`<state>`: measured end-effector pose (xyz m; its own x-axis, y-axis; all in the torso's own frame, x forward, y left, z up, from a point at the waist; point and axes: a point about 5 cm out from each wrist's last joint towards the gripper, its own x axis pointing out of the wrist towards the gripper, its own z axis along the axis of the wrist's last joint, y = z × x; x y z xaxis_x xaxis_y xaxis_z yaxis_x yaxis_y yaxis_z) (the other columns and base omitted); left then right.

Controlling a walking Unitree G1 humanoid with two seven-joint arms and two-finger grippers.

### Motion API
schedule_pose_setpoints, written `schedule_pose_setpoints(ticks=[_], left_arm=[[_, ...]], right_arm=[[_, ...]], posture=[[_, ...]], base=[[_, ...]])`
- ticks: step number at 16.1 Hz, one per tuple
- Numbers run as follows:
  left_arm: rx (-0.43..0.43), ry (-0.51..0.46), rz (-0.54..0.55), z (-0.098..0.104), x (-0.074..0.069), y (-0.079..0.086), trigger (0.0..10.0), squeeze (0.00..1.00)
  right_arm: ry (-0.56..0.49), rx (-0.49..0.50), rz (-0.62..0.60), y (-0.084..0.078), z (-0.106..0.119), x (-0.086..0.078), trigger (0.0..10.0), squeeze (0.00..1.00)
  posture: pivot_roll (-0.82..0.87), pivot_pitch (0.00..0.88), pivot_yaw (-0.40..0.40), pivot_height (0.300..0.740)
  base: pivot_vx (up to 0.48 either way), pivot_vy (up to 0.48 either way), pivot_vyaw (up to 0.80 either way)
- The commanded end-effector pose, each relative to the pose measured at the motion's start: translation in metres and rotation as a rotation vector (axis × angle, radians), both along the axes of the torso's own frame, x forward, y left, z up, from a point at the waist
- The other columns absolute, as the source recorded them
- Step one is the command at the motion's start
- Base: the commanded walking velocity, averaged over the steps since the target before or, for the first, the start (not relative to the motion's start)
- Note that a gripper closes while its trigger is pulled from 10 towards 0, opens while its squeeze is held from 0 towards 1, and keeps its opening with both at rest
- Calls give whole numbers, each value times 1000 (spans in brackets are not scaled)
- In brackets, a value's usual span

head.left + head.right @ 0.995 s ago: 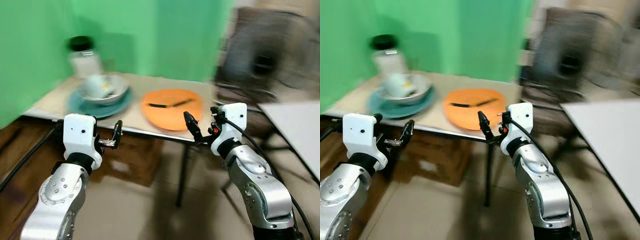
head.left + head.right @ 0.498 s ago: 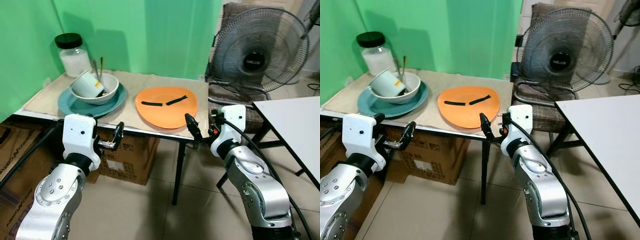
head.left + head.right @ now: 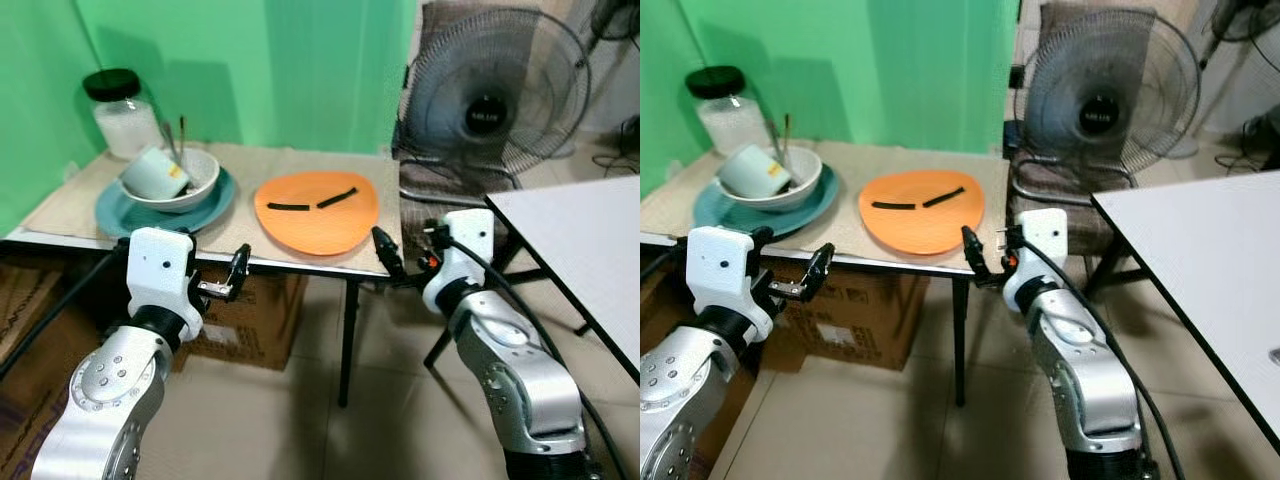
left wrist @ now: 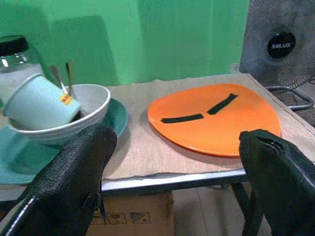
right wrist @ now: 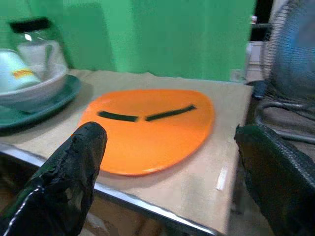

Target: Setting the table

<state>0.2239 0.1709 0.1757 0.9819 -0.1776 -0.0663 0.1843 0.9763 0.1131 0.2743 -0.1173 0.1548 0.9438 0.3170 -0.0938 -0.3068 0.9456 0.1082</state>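
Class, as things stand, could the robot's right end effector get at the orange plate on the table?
Probably yes: the right end effector sits open just off the table edge beside the orange plate, with nothing between them.

You can see a big fan standing behind the corner of the small table, next to a green wall. A cardboard box sits on the floor under it. A white table stands on your right.
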Motion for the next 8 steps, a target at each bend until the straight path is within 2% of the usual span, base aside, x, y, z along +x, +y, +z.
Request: schedule_pose_setpoints(ticks=[1, 2, 8], left_arm=[[6, -7, 2, 1, 1, 3, 10000, 0], [6, -8, 2, 1, 1, 3, 10000, 0], [6, -11, -1, 3, 2, 4, 10000, 0]], right_arm=[[0, 1, 4, 1, 2, 2, 10000, 0], [0, 2, 4, 1, 1, 2, 10000, 0], [-4, -9, 6, 2, 1, 2, 10000, 0]], posture=[[24, 0, 18, 740], [24, 0, 19, 740], [27, 0, 19, 740]], base=[[262, 0, -800], [259, 0, -800], [271, 0, 0]])
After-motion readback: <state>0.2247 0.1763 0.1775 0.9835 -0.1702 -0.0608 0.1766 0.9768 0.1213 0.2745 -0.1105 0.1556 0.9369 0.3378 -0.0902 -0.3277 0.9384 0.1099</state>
